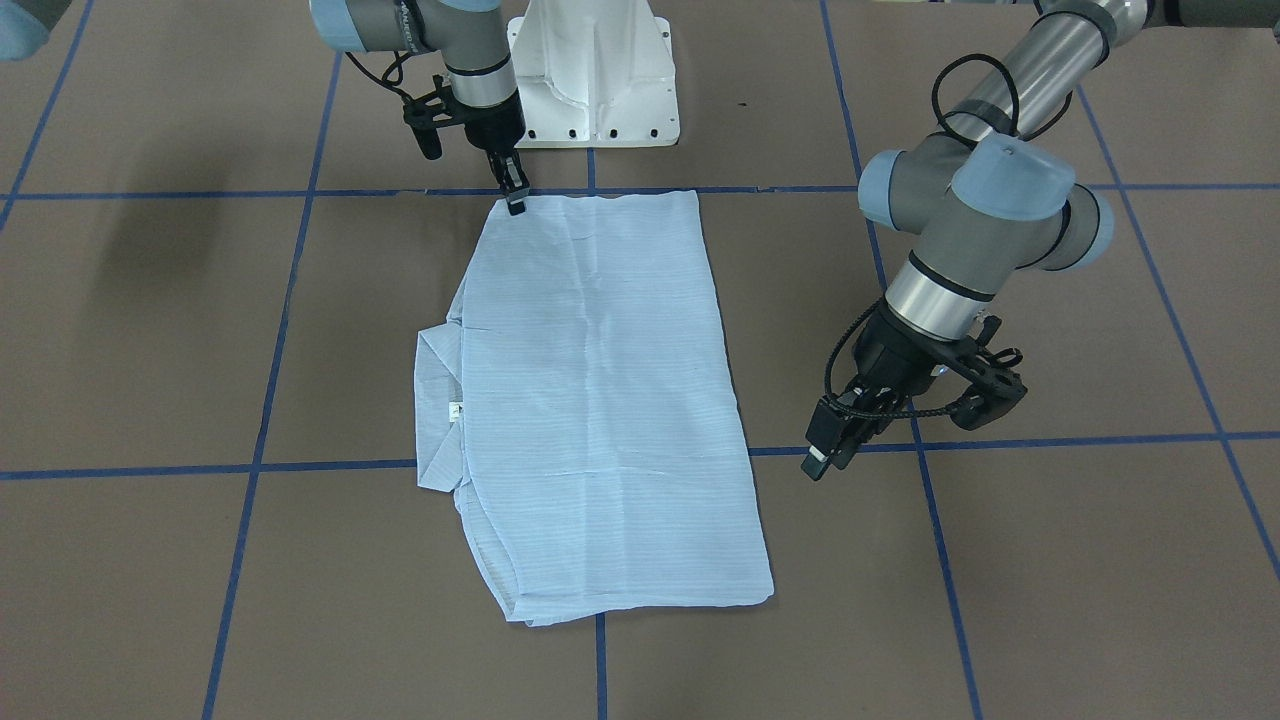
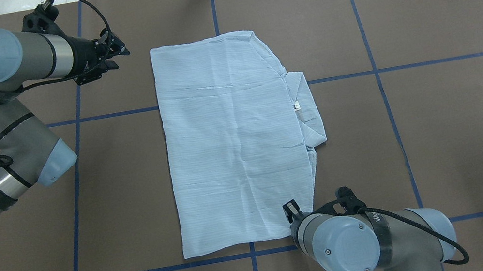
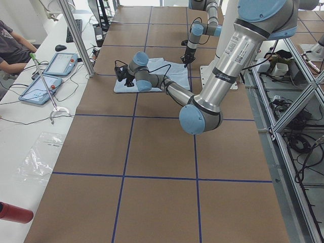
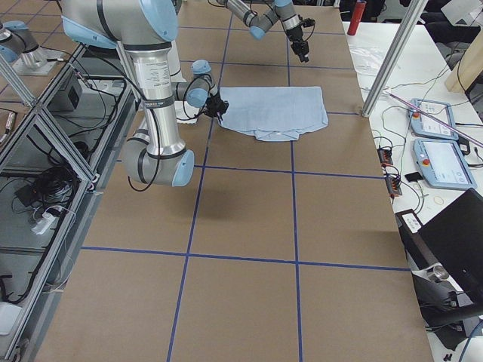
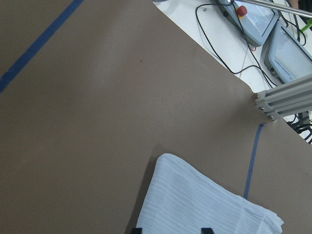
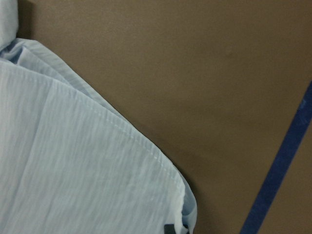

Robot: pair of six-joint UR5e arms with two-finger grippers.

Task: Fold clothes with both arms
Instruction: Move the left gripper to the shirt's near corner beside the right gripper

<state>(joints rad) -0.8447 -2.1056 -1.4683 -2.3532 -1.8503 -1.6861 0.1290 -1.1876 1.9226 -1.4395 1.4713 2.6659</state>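
Note:
The light-blue shirt lies folded into a flat rectangle mid-table, also in the overhead view, with its collar and white tag toward the robot's right. My right gripper is down at the shirt's near-right corner. In the right wrist view the fingers meet at the fabric edge, so it looks shut on that corner. My left gripper hovers over bare table left of the shirt's far-left corner. In the left wrist view its fingertips stand apart and empty, and the shirt corner lies ahead.
The brown table carries a grid of blue tape lines. The white pedestal base stands at the robot's side. An aluminium post and teach pendants are past the far edge, where an operator sits.

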